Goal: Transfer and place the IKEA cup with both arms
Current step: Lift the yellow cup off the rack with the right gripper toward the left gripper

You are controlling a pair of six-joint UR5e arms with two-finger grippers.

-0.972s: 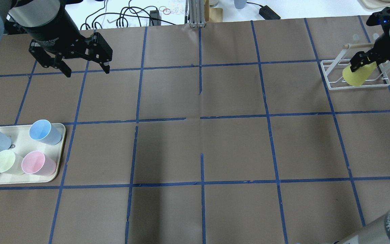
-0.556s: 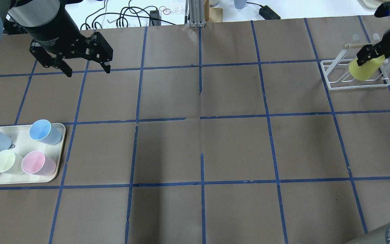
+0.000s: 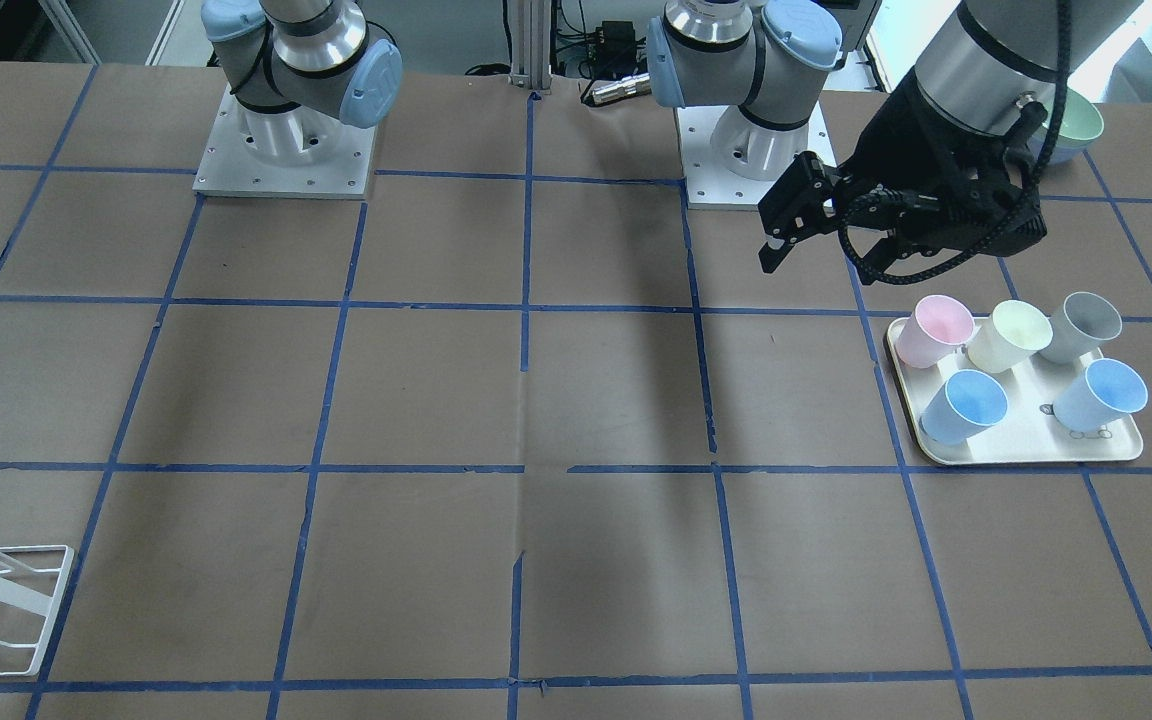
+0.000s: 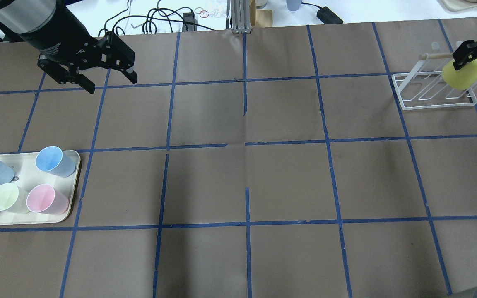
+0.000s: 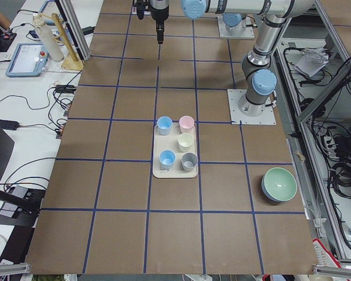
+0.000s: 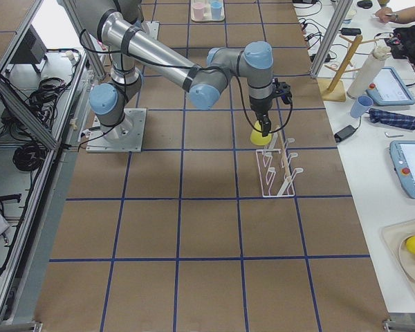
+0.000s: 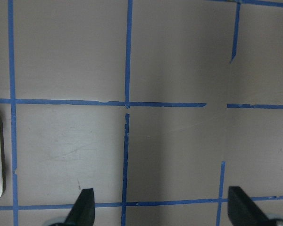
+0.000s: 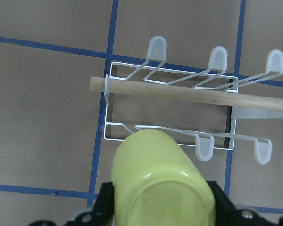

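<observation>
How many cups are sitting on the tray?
5 on the tray. The pink cup, pale yellow cup and grey cup are nearer the robot; a blue cup and a second blue cup are farther. None seems hidden.

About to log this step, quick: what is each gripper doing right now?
Left gripper: open, holding nothing.
Right gripper: fingers closed on the IKEA cup.
</observation>
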